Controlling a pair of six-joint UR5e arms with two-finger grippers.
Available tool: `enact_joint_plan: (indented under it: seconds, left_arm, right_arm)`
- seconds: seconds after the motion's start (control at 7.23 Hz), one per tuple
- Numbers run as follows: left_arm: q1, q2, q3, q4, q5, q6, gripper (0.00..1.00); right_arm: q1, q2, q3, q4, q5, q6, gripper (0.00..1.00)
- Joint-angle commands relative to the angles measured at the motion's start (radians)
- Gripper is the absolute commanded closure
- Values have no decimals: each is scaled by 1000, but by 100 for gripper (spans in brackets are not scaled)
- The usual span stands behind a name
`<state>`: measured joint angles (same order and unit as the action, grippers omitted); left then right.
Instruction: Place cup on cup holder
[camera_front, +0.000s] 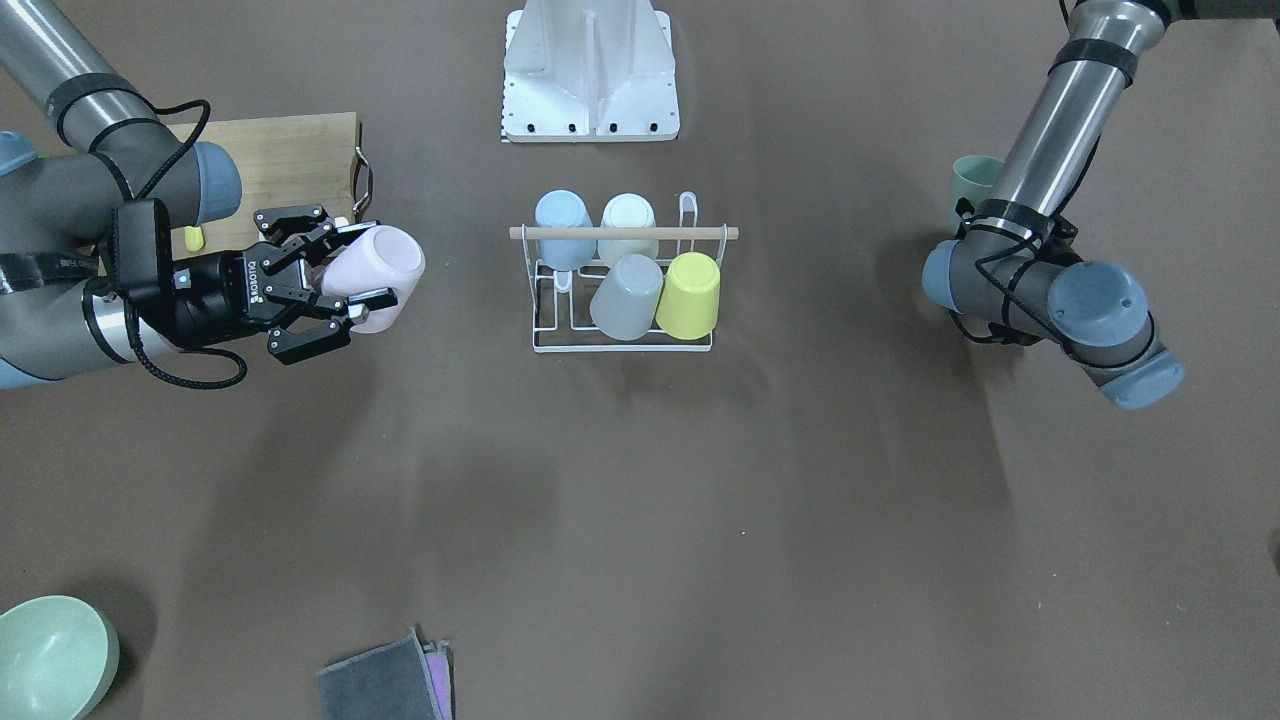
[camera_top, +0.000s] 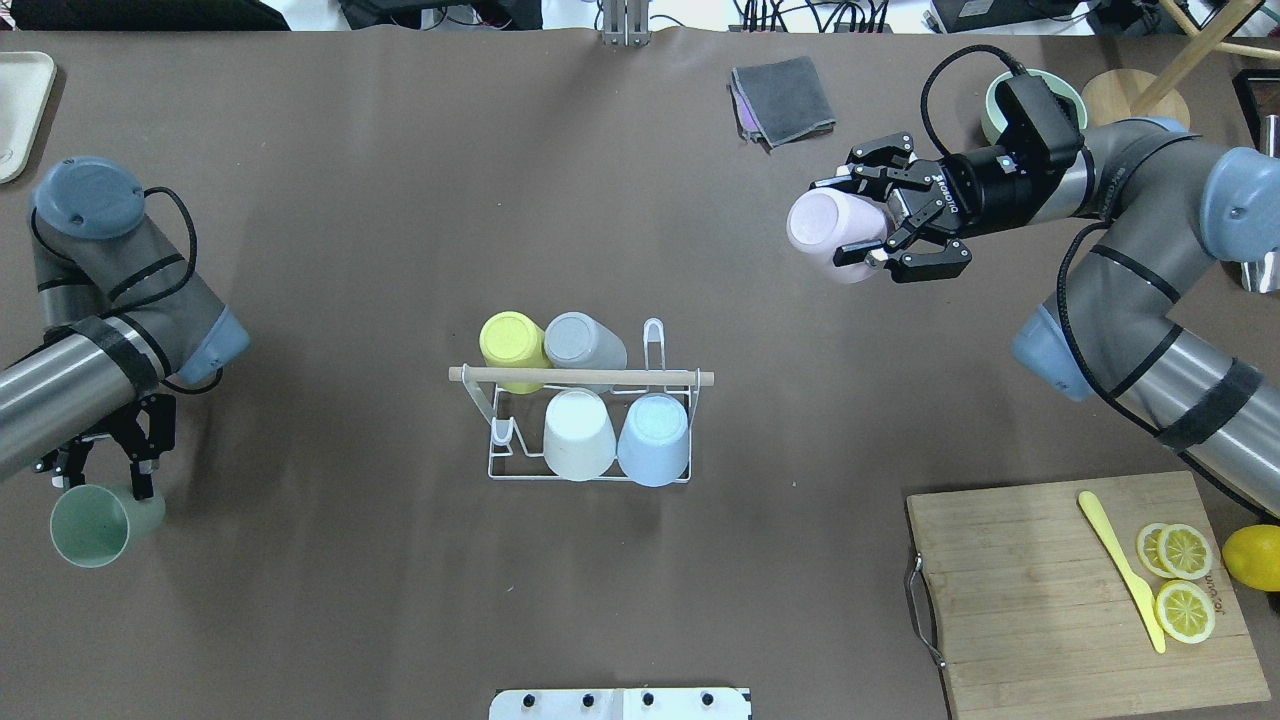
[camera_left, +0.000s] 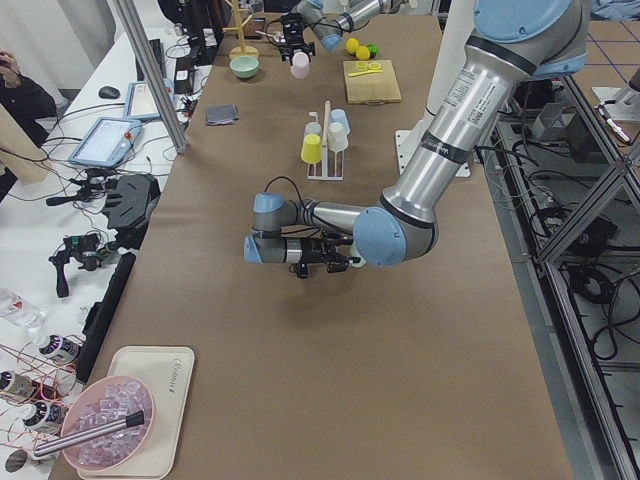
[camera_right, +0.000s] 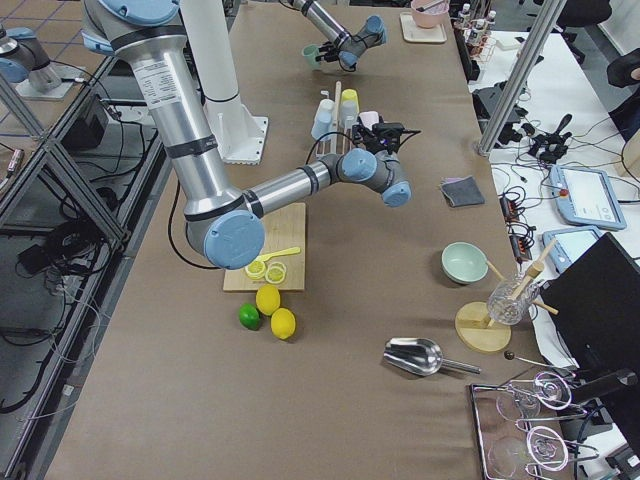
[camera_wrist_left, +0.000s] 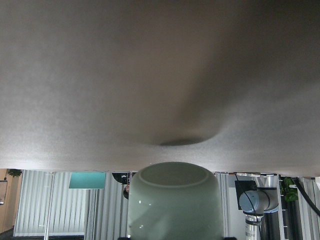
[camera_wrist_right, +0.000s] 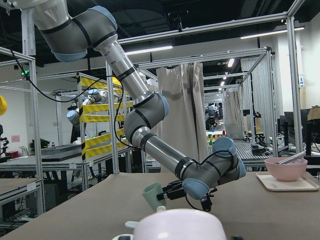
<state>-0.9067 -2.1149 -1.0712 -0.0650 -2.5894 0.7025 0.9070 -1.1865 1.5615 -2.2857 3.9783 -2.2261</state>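
The brown counter (camera_top: 400, 200) stretches wide, with the cup rack (camera_top: 580, 377) at its middle and four cups (camera_top: 655, 438) already upended on it. Well off from the rack on the right arm's side, the right pincer (camera_top: 862, 222) grips a pink cup (camera_top: 822, 222) sideways in the air, base toward the rack. Well off on the other side, the left pincer (camera_top: 105, 478) clamps the sides of a green cup (camera_top: 95, 525).

Two prongs look free: one (camera_top: 653, 335) just beside the grey cup (camera_top: 585, 342), one (camera_top: 503, 432) beside the white cup (camera_top: 578, 432). The likely trouble is that a cup brought in unturned or too low strikes the rack's wooden handle (camera_top: 480, 374) or a neighbouring cup. The light rack would then slide or tip. Both arms closing on the rack together could also clash.
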Motion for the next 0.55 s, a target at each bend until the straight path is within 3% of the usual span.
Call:
enact_joint_plan:
  seconds: [0.0, 0.41]
  left_arm:
    - [-61, -7, -74, 1, 15, 0, 100]
    - [-268, -36, -234, -15, 15, -11, 100]
  right_arm:
    - [-34, 36, 0, 0, 18, -27, 72]
    - [-106, 56, -4, 0, 45, -110, 72]
